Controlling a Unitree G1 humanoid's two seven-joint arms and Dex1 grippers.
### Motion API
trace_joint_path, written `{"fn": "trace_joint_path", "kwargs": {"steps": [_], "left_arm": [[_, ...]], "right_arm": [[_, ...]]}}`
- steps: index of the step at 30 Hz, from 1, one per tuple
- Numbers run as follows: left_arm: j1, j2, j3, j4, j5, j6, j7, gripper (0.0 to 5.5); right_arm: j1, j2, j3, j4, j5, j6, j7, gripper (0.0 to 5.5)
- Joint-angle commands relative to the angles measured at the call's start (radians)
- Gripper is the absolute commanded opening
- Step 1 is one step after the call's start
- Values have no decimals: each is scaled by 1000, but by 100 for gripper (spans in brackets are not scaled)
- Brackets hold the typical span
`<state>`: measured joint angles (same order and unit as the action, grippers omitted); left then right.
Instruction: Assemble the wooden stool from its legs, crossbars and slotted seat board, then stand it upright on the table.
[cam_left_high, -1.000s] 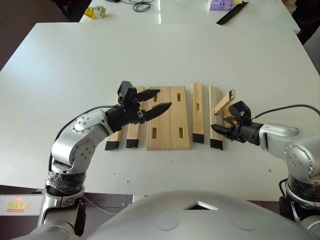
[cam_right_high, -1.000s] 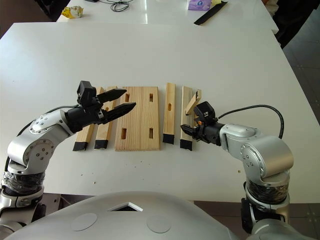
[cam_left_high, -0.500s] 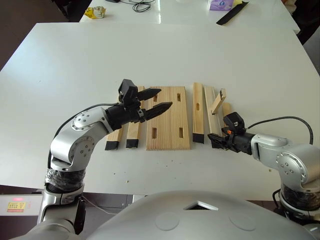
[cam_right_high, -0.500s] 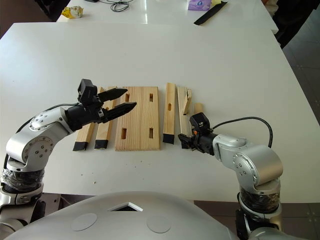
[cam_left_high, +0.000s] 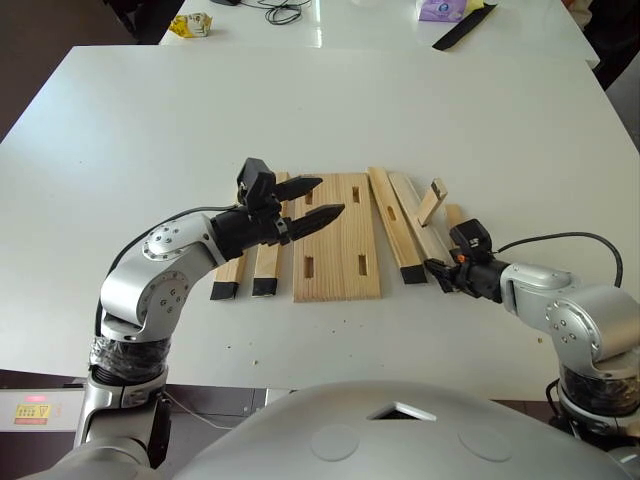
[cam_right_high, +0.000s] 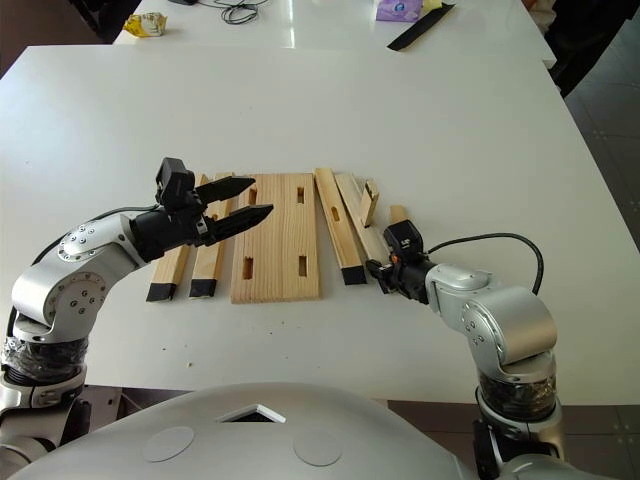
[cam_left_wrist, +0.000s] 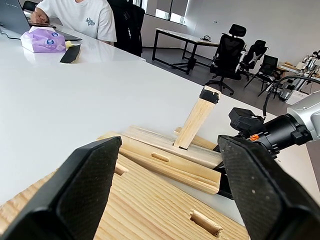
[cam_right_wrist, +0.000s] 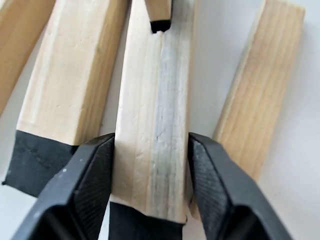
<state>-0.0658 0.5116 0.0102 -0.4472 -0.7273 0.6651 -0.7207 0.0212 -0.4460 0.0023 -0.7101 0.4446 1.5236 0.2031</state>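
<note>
On the white table (cam_left_high: 140, 130), about mid-way across, you've got the slotted seat board (cam_left_high: 336, 240) lying flat w/ four slots showing. Just beside its left edge lie the far-left leg (cam_left_high: 228, 282) and the second leg (cam_left_high: 266, 262), parallel, black tips toward the robot. Your left gripper (cam_left_high: 328, 196) hangs above the board's far-left part, its fingers well apart, w/ nothing between them.

To the board's right, two more legs lie side by side, both slanted. The inner leg (cam_left_high: 396, 224) is nearest the board, and the outer leg (cam_left_high: 421, 226) is just beside it. Your right gripper (cam_left_high: 441, 272) is clamped on the outer leg's near end – the R wrist view shows both pads (cam_right_wrist: 87, 185) pressed against the leg's sides, just above its black tip. A crossbar (cam_left_high: 431, 202) stands tilted out of the outer leg's slot, black end up. A short bar (cam_left_high: 452, 214) lies flat just right of that leg, beside the gripper.
</note>
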Motion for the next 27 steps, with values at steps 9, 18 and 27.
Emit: {"fn": "trace_joint_path", "kwargs": {"steps": [9,18,27], "left_arm": [[-23,9,5,13,-1,3,-9,358],[-37,6,11,32,5,-8,-9,358],[-56,-7,51,92,7,-40,0,358]], "right_arm": [[-12,48,2,14,-23,8,-2,215],[-123,91,-78,43,-41,11,-3,214],[-282,3,-163,128,10,-155,136,214]]}}
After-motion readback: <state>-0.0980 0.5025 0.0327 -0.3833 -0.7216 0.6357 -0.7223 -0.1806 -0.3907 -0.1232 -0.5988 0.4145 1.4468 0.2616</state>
